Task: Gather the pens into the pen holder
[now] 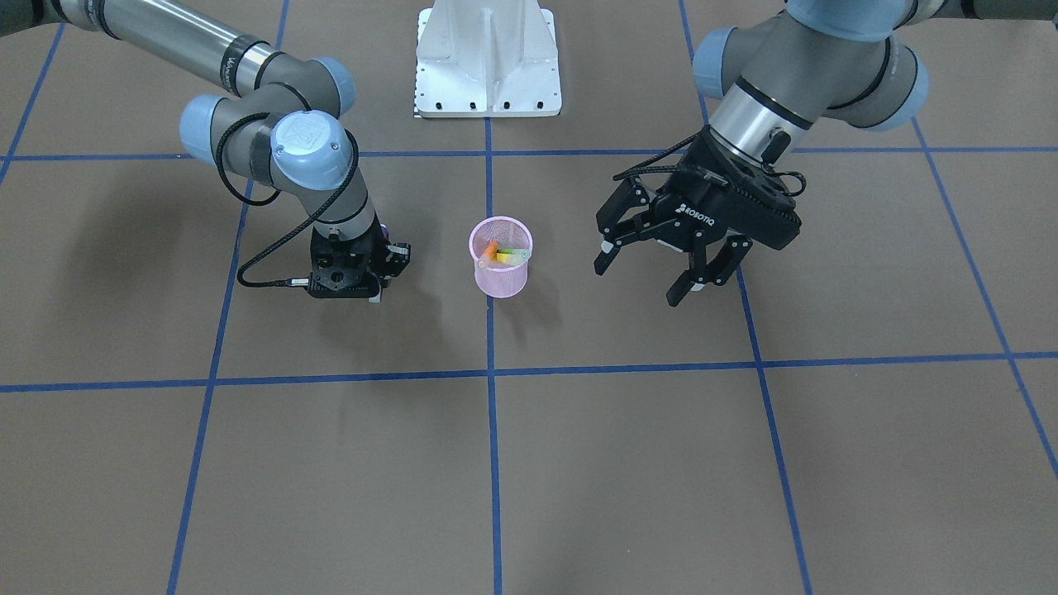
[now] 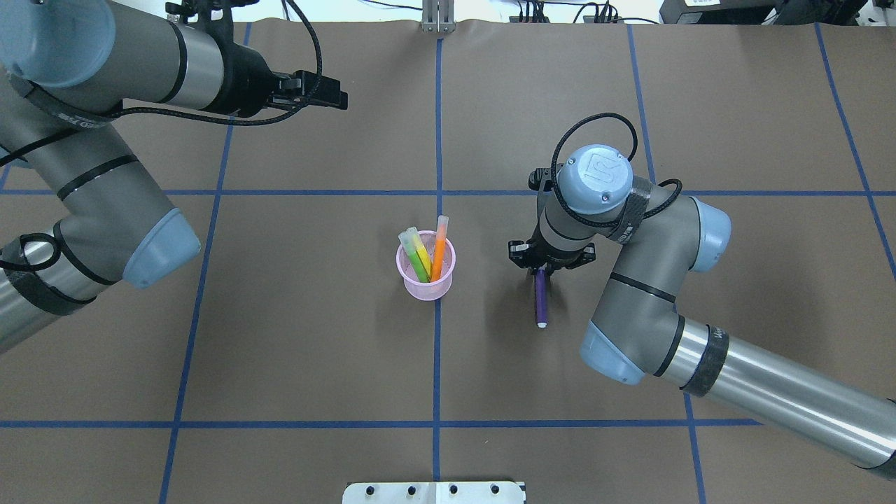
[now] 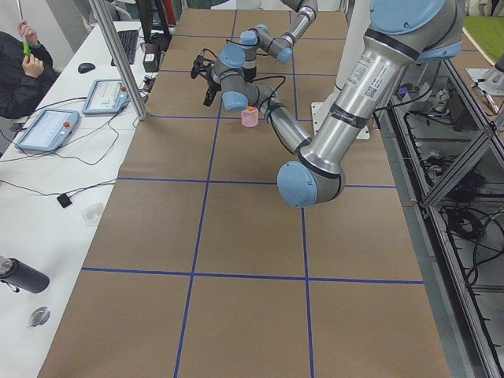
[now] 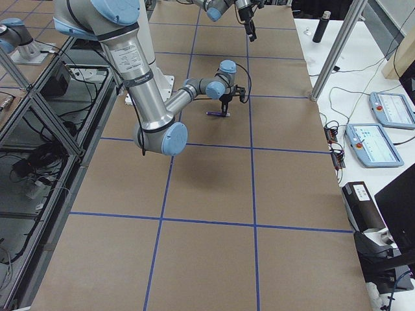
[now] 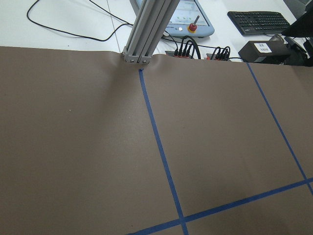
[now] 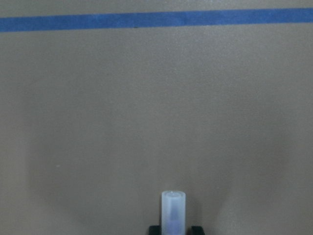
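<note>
The pink mesh pen holder stands upright at the table's middle, also in the front view. An orange pen and a green pen stand in it, with a yellowish one beside the green. The purple pen lies level on the table, to the holder's right. My right gripper points down and is part open around its far end; its whitish cap end shows in the right wrist view. My left gripper is open and empty, raised beyond the holder on the left side.
The white robot base plate sits at the robot's edge of the table. An aluminium post stands at the far edge. Blue tape lines cross the brown table cover. Desks with tablets lie past the far side.
</note>
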Controlling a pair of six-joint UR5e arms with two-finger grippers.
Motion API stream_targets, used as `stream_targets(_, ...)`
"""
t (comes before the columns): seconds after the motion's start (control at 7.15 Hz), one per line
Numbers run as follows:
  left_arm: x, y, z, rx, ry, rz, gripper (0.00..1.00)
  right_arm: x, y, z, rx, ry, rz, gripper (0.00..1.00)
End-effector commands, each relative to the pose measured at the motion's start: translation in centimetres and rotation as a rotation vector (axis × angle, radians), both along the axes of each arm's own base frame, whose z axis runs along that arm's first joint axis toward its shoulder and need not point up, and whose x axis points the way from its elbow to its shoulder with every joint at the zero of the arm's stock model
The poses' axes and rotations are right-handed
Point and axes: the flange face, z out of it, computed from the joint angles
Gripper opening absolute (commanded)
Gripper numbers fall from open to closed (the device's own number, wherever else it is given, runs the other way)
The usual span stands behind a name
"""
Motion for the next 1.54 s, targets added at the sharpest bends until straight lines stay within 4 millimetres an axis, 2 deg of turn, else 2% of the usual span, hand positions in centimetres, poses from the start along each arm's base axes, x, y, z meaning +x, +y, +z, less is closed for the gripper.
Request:
stream_targets(0.0,0.1,-0.1,0.0,-0.002,0.0,0.0,1.0,-0.1,-0.1,0.3,-0.003,0.005,-0.002,0.35)
stream_targets(0.28,-0.1,-0.1,-0.1,-0.001,0.001,-0.003,1.0,-0.2,-0.1,0.3,-0.004,0.005,-0.005,0.33)
stream_targets(0.42,-0.2,-0.2,0.0,0.0,0.002,-0.005,1.0,-0.2,0.0,0.1,-0.004,0.003,-0.003,0.09)
stream_targets(0.56,-0.2,-0.2,0.0,0.0,0.002,-0.005,1.0,-0.2,0.0,0.0,-0.004,0.0,-0.004,0.0)
stream_targets(0.7,-0.3,-0.2,0.0,-0.001,0.0,-0.005,1.0,0.1,0.1,-0.5,-0.001,-0.015,-0.01,0.0)
stream_targets(0.84,-1.7,-1.1,0.1,-0.006,-0.001,-0.022,1.0,1.0,0.3,-2.7,0.026,-0.052,-0.004,0.0)
stream_targets(0.98,-4.8,-3.3,1.5,-0.068,-0.029,0.015,1.0,3.1,0.2,-5.5,0.088,-0.093,0.036,0.0)
stream_targets(1.12,-7.9,-5.0,3.1,-0.12,-0.088,0.108,1.0,5.3,0.2,-9.2,0.2,-0.149,0.104,0.0)
stream_targets(1.26,-10.0,-6.3,5.4,-0.165,-0.171,0.124,1.0,6.5,0.2,-12.2,0.306,-0.227,0.163,0.0)
stream_targets(1.4,-13.3,-7.1,10.7,-0.06,-0.309,0.17,1.0,7.5,0.2,-14.6,0.395,-0.31,0.218,0.0)
